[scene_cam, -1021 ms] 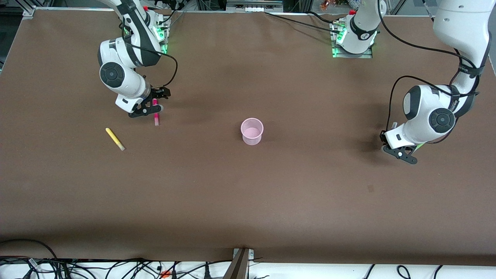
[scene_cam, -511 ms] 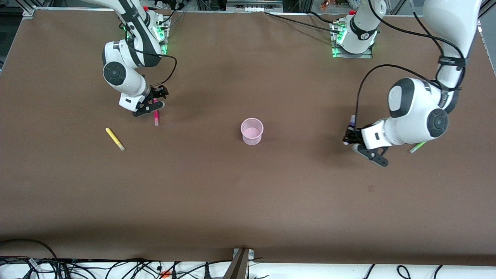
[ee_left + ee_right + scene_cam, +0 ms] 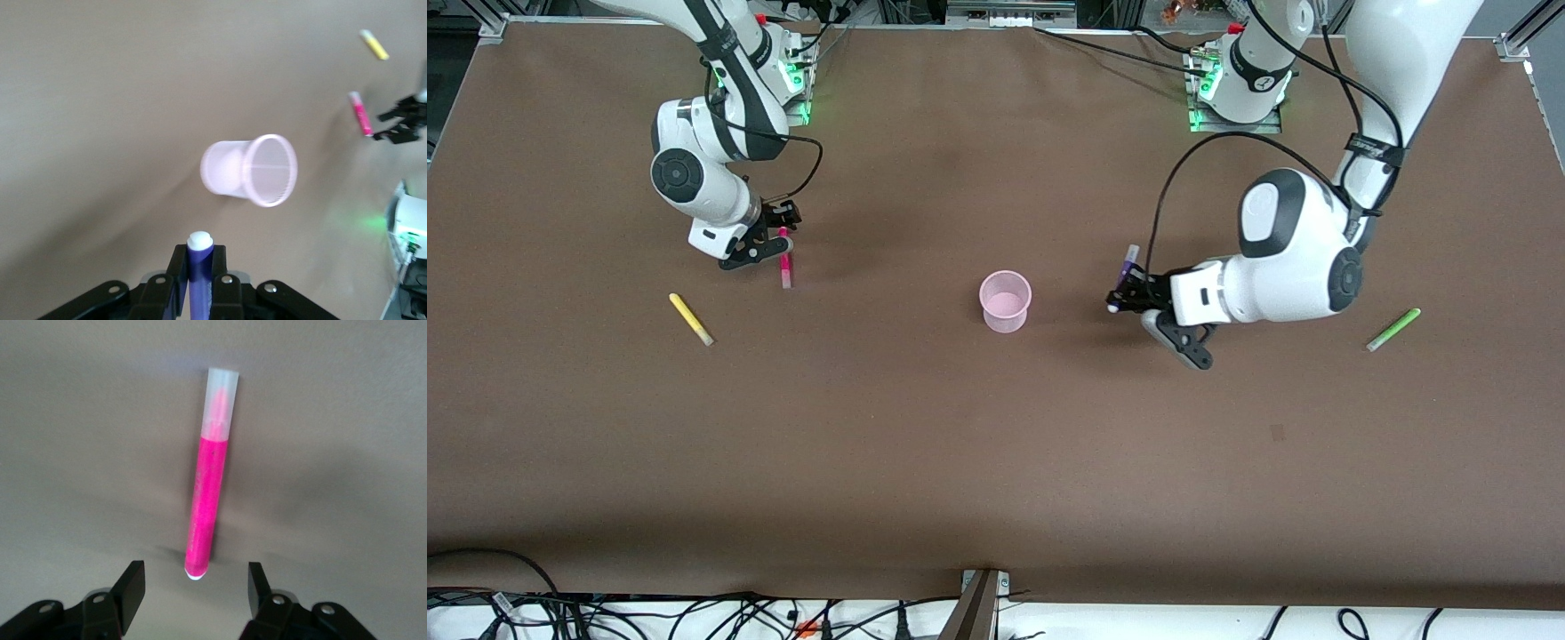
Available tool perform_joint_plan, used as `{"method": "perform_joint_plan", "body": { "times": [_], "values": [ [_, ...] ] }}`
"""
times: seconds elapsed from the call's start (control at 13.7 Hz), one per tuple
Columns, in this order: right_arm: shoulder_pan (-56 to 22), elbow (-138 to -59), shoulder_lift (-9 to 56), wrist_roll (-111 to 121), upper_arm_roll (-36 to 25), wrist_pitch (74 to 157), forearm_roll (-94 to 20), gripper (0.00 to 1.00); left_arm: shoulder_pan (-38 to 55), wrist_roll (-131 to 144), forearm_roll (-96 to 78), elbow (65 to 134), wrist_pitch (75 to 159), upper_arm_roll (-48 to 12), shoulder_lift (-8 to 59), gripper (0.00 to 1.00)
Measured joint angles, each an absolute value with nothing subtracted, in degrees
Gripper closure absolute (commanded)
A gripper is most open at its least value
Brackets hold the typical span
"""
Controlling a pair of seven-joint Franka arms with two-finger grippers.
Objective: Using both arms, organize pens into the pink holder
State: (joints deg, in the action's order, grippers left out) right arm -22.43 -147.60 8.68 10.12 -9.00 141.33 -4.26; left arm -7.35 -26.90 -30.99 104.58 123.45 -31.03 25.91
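The pink holder [image 3: 1005, 301] stands upright mid-table; it also shows in the left wrist view [image 3: 252, 171]. My left gripper [image 3: 1123, 298] is shut on the purple pen [image 3: 1127, 265], held in the air beside the holder on the left arm's side; the pen's white end [image 3: 199, 241] pokes out between the fingers. My right gripper [image 3: 778, 233] is open, low over the end of the magenta pen [image 3: 785, 262], which lies on the table between its fingertips [image 3: 201, 513]. The yellow pen [image 3: 690, 318] lies toward the right arm's end. The light green pen [image 3: 1392, 329] lies toward the left arm's end.
The brown table [image 3: 996, 462] has bare room nearer the front camera. Both arm bases [image 3: 1236, 98] stand at the table's edge farthest from the camera. Cables hang along the edge nearest the camera.
My left gripper has carried the purple pen from the left arm's end toward the holder, uncovering the light green pen. My right gripper has barely shifted over the magenta pen.
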Motion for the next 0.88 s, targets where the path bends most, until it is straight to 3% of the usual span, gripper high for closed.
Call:
{"method": "perform_joint_plan", "body": {
  "times": [0.29, 0.58, 0.8, 0.88],
  "values": [
    [-22.4, -147.6, 10.6, 9.9, -9.0, 141.5, -4.3, 0.41, -7.4, -39.9, -39.7, 103.5, 131.9, -35.8, 28.7, 1.0],
    [-22.4, -147.6, 11.5, 9.3, -9.0, 142.3, -4.3, 0.72, -5.2, -48.1, -46.1, 103.3, 142.1, -39.4, 31.7, 1.0],
    [-22.4, -147.6, 11.6, 9.2, -9.0, 142.4, -4.3, 0.81, -2.3, -53.7, -46.5, 103.2, 148.5, -39.6, 31.9, 1.0],
    [-22.4, -147.6, 11.6, 9.2, -9.0, 142.5, -4.3, 0.88, -2.0, -55.9, -46.5, 103.2, 149.3, -39.6, 32.1, 1.0]
  ]
}}
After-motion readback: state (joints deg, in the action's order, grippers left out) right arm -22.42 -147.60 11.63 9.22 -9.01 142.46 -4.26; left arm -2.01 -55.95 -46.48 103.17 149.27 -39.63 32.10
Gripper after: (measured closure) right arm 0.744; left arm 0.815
